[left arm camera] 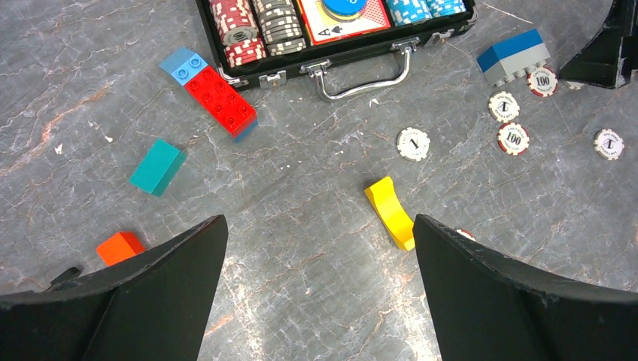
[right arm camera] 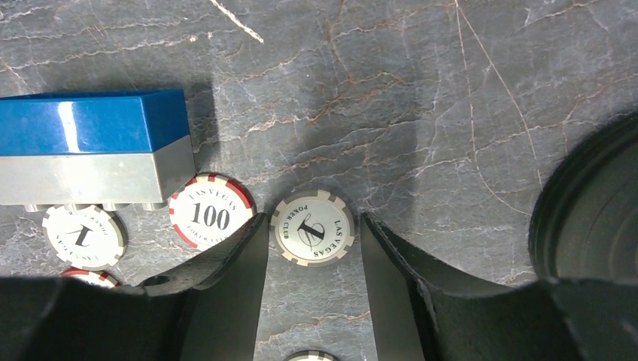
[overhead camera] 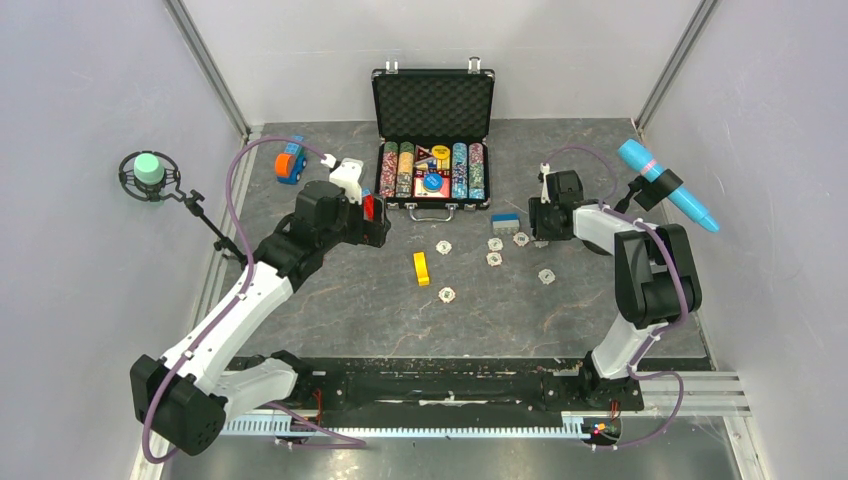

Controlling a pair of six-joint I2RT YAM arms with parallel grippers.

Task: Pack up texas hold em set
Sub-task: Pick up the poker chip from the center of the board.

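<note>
**Right gripper lined up on a loose "1" chip**

Your right gripper (right arm camera: 314, 222) straddles the grey-edged "1" chip (right arm camera: 312, 229), which lies flat just beside the red "100" chip (right arm camera: 209, 212) and the blue-and-grey brick (right arm camera: 90, 147). Its jaws sit close but do not pinch it yet. Your left gripper (left arm camera: 316, 226) hangs released, empty. The open poker case (overhead camera: 432, 150) waits at the table's far middle, likely for these strays.

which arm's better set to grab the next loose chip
Right. The right gripper straddles a white chip lying on the table, jaws open either side. The left gripper hangs open over bare table beside the yellow block, no chip between its fingers.
</note>
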